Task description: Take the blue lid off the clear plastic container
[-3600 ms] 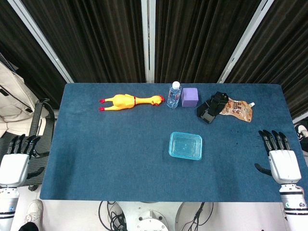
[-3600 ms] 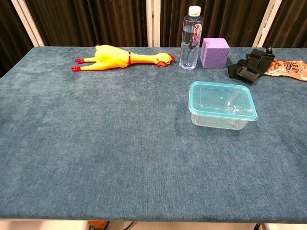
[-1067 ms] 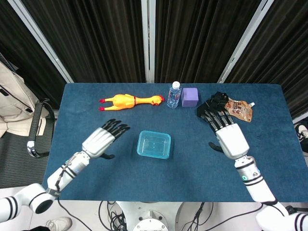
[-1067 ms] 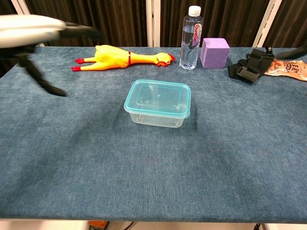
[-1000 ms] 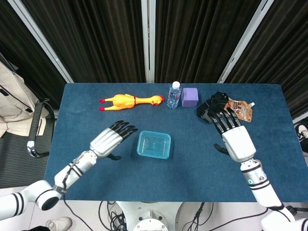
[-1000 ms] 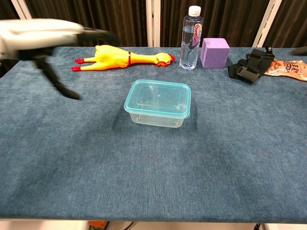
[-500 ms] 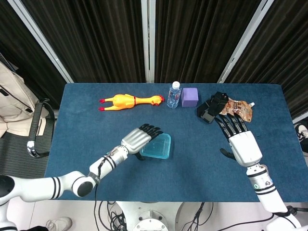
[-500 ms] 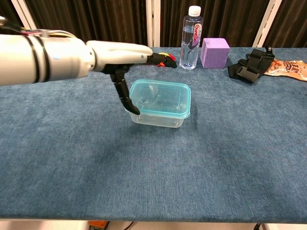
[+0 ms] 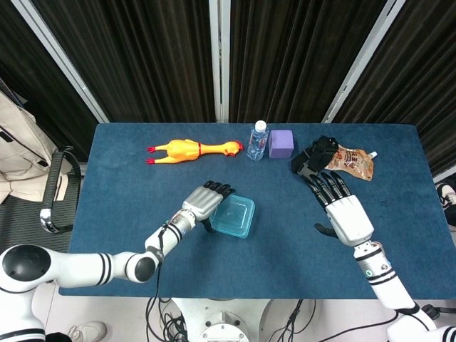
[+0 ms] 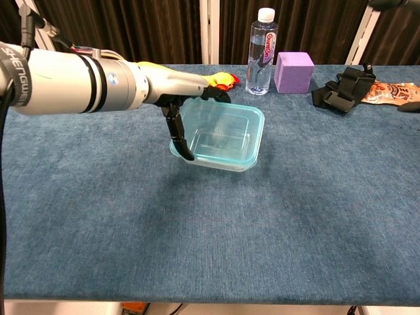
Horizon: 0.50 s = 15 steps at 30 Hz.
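Left hand is on the near-left corner of the clear plastic container: thumb hooked down the left wall, other fingers laid along the far-left rim of the blue lid. It grips that end. The container sits mid-table on the blue cloth table, slightly left of centre in head view, and is tilted, left/far side raised, right side down on the cloth.

Key relation: the box lies directly right of the left fingers, long axis running roughly left-right across the table, so the free short end points toward the right hand. Lid looks seated on the tub; not off yet. Judgement: a peel from the left corner needs the tub held down, otherwise the whole box just lifts, as the tilt suggests.

Right hand is well apart to the right, fingers spread, holding nothing, hovering near the black strap bundle and orange snack pouch.

Views: chest view shows the thumb on the wall and the tilt; head view shows the thumb's tip beside the left wall and also the right hand, which the chest view barely catches.

Far edge: yellow rubber chicken, clear water bottle, purple cube.
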{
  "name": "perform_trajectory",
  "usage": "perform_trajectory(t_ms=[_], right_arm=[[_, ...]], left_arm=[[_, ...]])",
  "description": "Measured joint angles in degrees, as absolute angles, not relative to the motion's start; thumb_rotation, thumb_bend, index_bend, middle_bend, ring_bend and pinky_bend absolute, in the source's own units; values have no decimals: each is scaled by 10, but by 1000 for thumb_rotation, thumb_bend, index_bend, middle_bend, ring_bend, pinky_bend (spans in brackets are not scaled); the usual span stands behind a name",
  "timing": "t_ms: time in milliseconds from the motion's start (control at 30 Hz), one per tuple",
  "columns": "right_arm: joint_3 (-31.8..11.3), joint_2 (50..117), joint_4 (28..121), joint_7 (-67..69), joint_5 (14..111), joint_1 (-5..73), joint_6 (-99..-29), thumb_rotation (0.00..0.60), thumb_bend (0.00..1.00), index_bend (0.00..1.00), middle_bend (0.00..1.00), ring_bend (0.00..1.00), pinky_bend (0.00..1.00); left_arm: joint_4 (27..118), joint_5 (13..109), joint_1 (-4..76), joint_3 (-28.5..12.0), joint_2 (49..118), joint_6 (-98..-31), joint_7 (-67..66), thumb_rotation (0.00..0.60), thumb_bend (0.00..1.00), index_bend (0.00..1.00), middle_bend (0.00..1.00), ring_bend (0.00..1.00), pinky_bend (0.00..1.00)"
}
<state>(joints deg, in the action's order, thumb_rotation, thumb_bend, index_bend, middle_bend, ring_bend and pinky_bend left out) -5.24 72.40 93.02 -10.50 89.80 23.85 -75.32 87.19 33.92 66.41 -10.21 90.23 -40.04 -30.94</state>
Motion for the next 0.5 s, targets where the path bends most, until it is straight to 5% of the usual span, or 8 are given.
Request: perform_trajectory(t_ms=[500], right_arm=[[-50,738,915,-100,896,240,-746,600,0,0,68,0,0]], left_arm=[[870,341,682,-90,895,-398,-270,600,19,1,0,0,0]])
